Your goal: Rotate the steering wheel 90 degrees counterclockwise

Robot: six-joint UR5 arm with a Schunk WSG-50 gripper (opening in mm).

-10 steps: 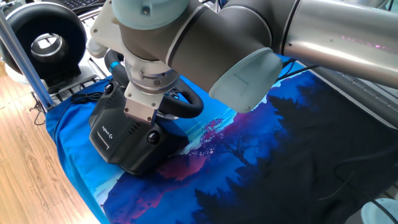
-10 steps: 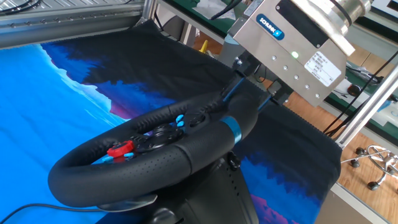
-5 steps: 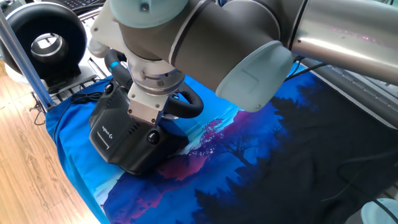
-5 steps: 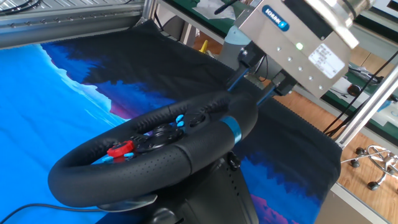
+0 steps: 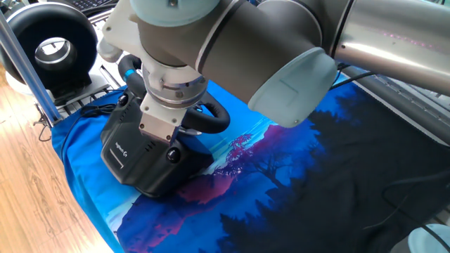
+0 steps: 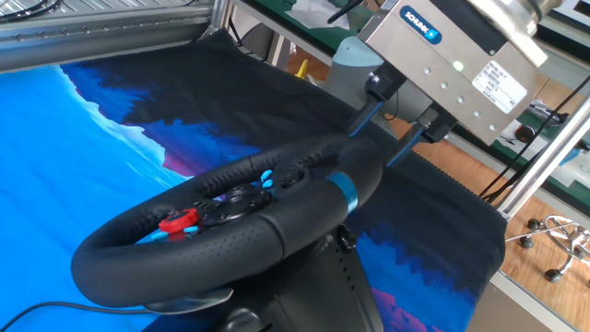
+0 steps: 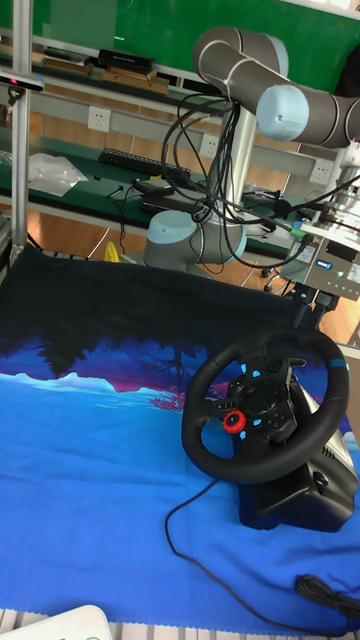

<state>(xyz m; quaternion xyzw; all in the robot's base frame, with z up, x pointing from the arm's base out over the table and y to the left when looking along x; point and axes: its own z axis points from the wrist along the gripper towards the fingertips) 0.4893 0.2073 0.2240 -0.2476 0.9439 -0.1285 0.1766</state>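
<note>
I see the steering wheel (image 6: 230, 235) on its bulky black base (image 5: 144, 158) at the edge of the counter (image 7: 90, 470), which is covered by a blue forest-print cloth (image 5: 309, 183). In the tall fixed view the wheel sits at the right side of the counter, its blue stripe (image 7: 333, 368) at the upper right of the rim and a red button (image 7: 232, 421) on the hub. My gripper (image 6: 395, 134) hangs just over the far side of the rim, near the blue stripe, its two dark fingers (image 6: 363, 115) spread apart and pointing down at the rim; I cannot tell whether they touch it. Off the counter's corner sits a black ring-shaped device (image 5: 53, 46) with a white centre.
</note>
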